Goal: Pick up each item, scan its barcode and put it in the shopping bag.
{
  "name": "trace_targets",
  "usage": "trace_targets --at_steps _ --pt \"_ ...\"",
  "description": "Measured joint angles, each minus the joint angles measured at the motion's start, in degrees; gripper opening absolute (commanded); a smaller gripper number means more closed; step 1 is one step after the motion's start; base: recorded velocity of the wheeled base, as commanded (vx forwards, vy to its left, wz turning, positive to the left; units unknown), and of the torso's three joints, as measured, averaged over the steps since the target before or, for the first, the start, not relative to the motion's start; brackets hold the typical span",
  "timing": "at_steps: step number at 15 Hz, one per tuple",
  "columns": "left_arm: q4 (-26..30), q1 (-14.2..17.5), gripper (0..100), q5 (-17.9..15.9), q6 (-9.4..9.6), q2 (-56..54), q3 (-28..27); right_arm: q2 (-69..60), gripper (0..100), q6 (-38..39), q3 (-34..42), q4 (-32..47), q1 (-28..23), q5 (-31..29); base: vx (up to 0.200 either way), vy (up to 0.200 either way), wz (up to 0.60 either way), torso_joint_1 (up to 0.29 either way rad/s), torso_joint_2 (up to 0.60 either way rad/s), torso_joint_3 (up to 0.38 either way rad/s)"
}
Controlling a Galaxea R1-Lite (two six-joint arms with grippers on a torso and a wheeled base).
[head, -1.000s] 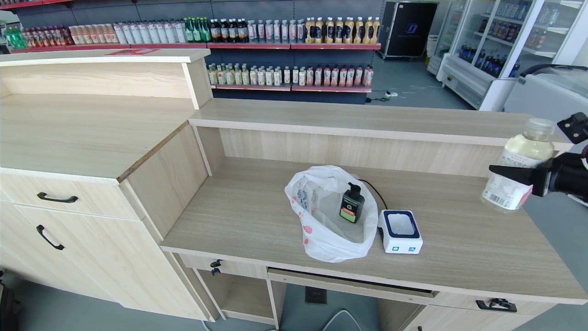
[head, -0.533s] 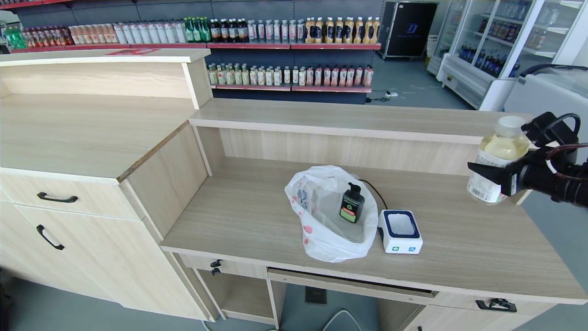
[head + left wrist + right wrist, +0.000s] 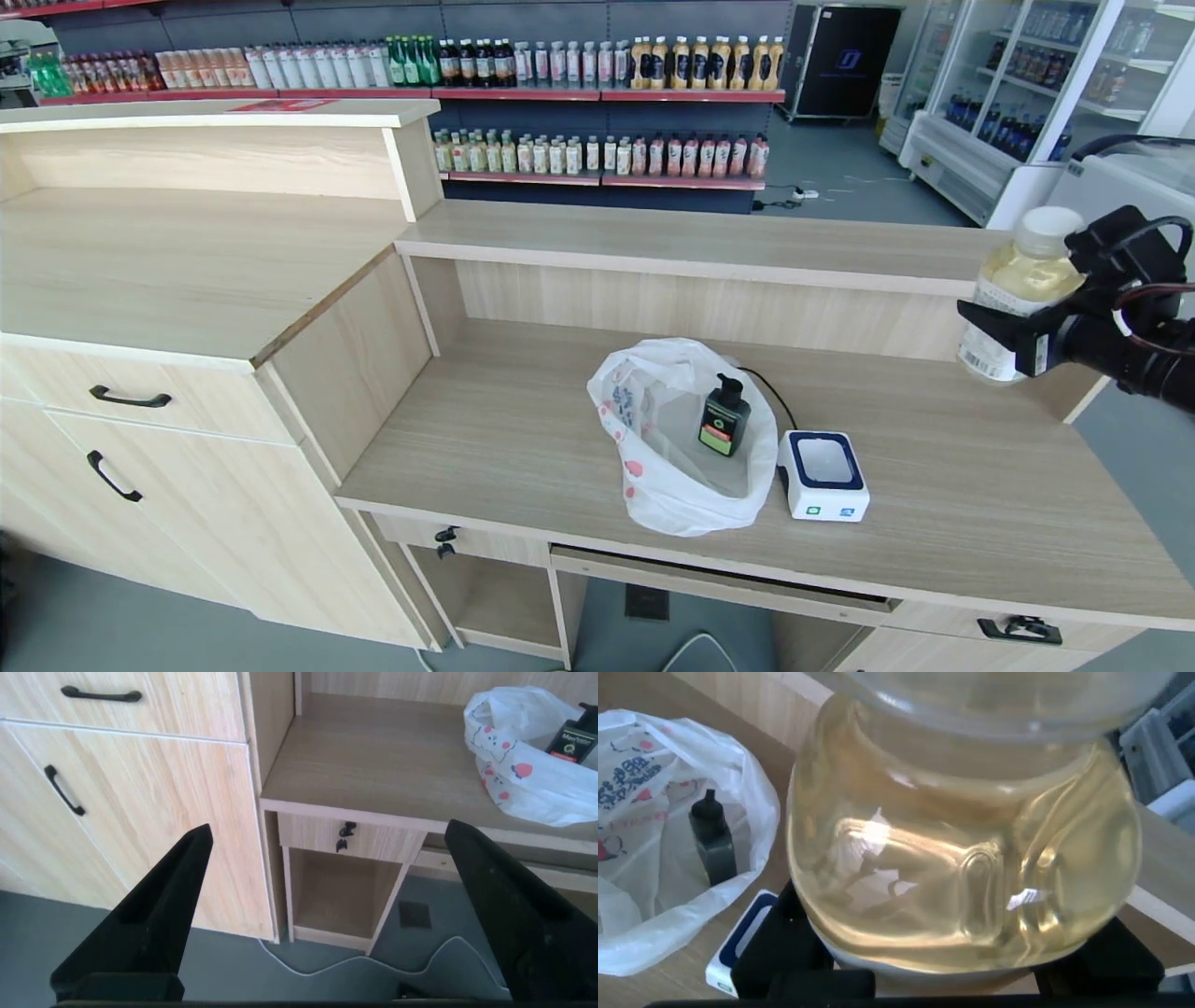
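My right gripper (image 3: 1022, 338) is shut on a clear bottle of pale yellow drink (image 3: 1013, 294) with a white cap and a barcode label, held upright above the counter's far right end. The bottle (image 3: 962, 868) bulks close before the right wrist camera. A white shopping bag (image 3: 681, 439) lies open at the counter's middle with a black pump bottle (image 3: 724, 417) inside; the bag (image 3: 663, 840) and the pump bottle (image 3: 712, 845) lie down and to the left of the held bottle. A white barcode scanner (image 3: 823, 473) sits just right of the bag. My left gripper (image 3: 327, 905) hangs open, raised in front of the counter.
The wooden counter (image 3: 934, 485) has a raised back ledge (image 3: 709, 245) and a taller cabinet (image 3: 187, 271) on the left. A black cable (image 3: 770, 390) runs from the scanner behind the bag. Drink shelves and fridges stand in the room behind.
My right gripper has carried the bottle up and inward from the counter's right edge. The head camera shifted slightly, moving the whole scene a little right.
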Motion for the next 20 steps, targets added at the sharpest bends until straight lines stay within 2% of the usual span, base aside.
trace_targets --at_steps 3,8,11,14,18,20 --pt "0.0 0.0 100 0.0 0.00 0.0 0.0 0.6 0 0.0 0.9 -3.9 3.0 0.1 0.000 0.000 0.60 0.005 0.00 -0.001" --pt "0.0 0.0 100 0.0 0.00 0.0 0.0 6.0 0 1.9 1.3 -4.1 6.0 2.0 0.000 0.000 0.00 0.000 0.00 0.000" --pt "0.0 0.0 100 0.0 0.00 0.0 0.0 11.8 0 3.0 1.8 -6.6 6.5 7.4 0.000 0.000 0.00 0.000 0.00 0.000" --pt "0.0 0.0 100 0.0 -0.02 0.0 0.0 17.4 0 3.2 3.1 -12.0 6.3 9.2 0.000 0.000 0.00 0.000 0.00 0.000" --pt "0.0 0.0 100 0.0 0.00 0.0 0.0 22.4 0 3.3 4.2 -15.0 5.3 13.7 0.000 0.000 0.00 0.000 0.00 0.000" --pt "0.0 0.0 100 0.0 0.00 0.0 0.0 24.6 0 3.3 4.2 -16.3 4.7 18.9 0.000 0.000 0.00 0.000 0.00 0.000"
